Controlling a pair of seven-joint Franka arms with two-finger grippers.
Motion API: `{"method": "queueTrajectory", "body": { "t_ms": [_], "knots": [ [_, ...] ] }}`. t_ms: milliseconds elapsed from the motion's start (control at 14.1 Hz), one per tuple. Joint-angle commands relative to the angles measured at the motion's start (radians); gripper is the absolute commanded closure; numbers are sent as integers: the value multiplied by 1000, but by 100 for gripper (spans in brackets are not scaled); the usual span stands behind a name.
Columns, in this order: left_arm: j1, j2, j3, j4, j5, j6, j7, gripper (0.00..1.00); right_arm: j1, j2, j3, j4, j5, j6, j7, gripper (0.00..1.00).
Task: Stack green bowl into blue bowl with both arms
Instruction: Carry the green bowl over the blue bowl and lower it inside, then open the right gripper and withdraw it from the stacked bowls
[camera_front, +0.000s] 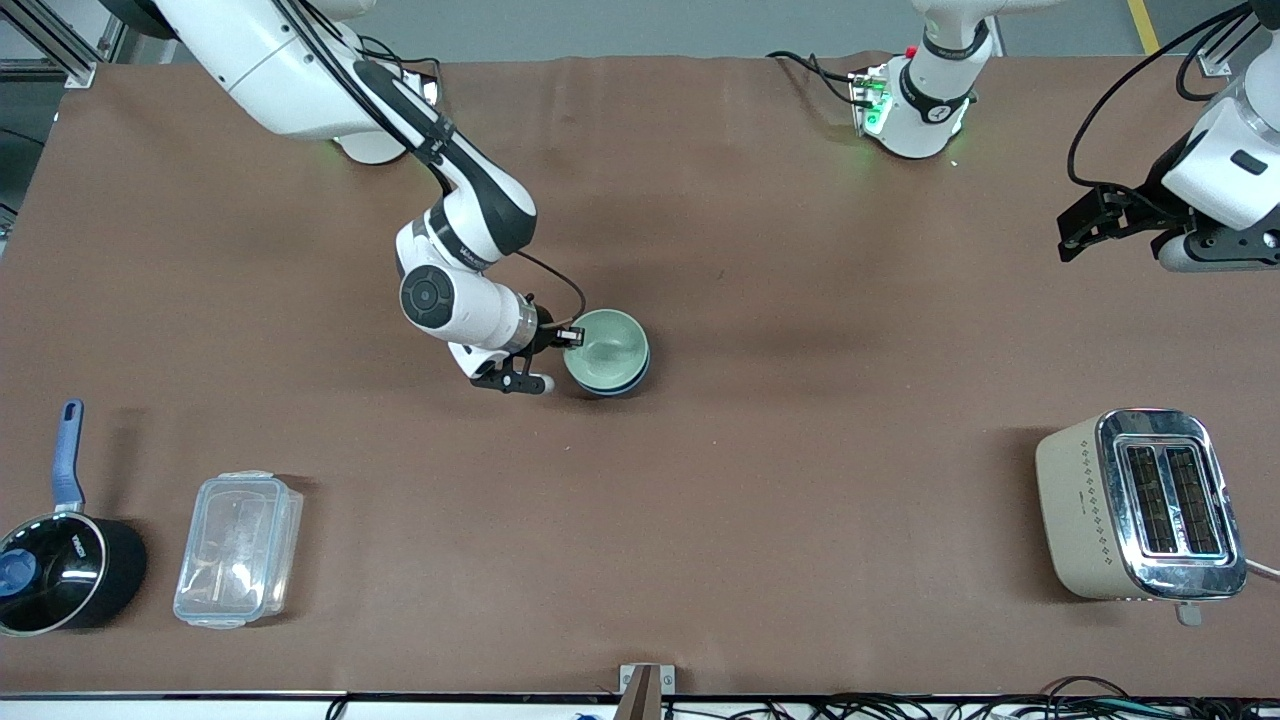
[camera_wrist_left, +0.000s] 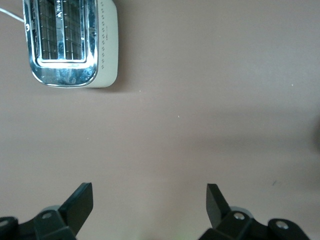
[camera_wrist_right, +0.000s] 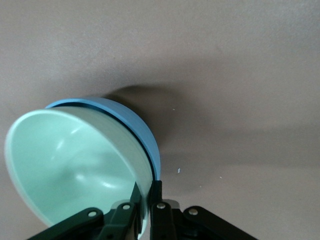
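The pale green bowl (camera_front: 603, 347) sits nested inside the sky-blue bowl (camera_front: 627, 384) near the middle of the table. Only the blue bowl's outer rim shows around it. My right gripper (camera_front: 568, 338) is shut on the green bowl's rim on the side toward the right arm's end. In the right wrist view the fingers (camera_wrist_right: 156, 195) pinch the green bowl (camera_wrist_right: 70, 160) at its rim, with the blue bowl (camera_wrist_right: 135, 125) hugging its outside. My left gripper (camera_front: 1088, 225) is open and empty, held up over the left arm's end of the table, where it waits; its wrist view shows it (camera_wrist_left: 150, 200) over bare mat.
A cream and chrome toaster (camera_front: 1140, 505) stands at the left arm's end, nearer the front camera; it also shows in the left wrist view (camera_wrist_left: 70, 40). A clear plastic container (camera_front: 238, 548) and a black saucepan with a blue handle (camera_front: 60, 565) sit at the right arm's end.
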Motion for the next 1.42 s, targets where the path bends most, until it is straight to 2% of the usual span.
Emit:
{"method": "queueTrajectory", "body": {
  "t_ms": [0, 142, 213, 283, 354, 425, 638, 709, 850, 1063, 1346],
  "knots": [
    [1, -5, -2, -2, -14, 9, 31, 0, 7, 2, 12, -10, -19, 31, 56, 88],
    [1, -5, -2, -2, -21, 9, 31, 0, 7, 6, 12, -10, -18, 31, 66, 84],
    [1, -6, -2, -2, -29, 10, 31, 0, 1, 6, 13, -9, -18, 25, 67, 69],
    [1, -8, -2, -2, -29, 12, 34, 0, -7, 0, 22, -7, -18, 17, 67, 38],
    [2, -8, -2, -2, -29, 18, 37, 0, -16, -12, 25, -7, -18, 8, 67, 21],
    [1, -8, -2, -2, -27, 24, 37, 0, -29, -47, 27, -4, -18, -21, 64, 16],
    [-1, -7, -2, -1, -27, 32, 37, 0, -82, -209, 16, 27, -19, -238, 50, 6],
    [-1, -7, -4, -1, -27, 33, 37, 0, -91, -269, -8, 42, -21, -300, 40, 3],
    [-2, -7, -4, -1, -27, 36, 37, 0, -89, -374, -98, 71, -51, -401, -12, 3],
    [-1, -7, -11, -1, -27, 38, 36, 0, -91, -464, -233, 100, -166, -438, -129, 0],
    [-1, -7, -11, 2, -26, 41, 36, 0, -92, -546, -425, 134, -179, -461, -458, 0]
  ]
}}
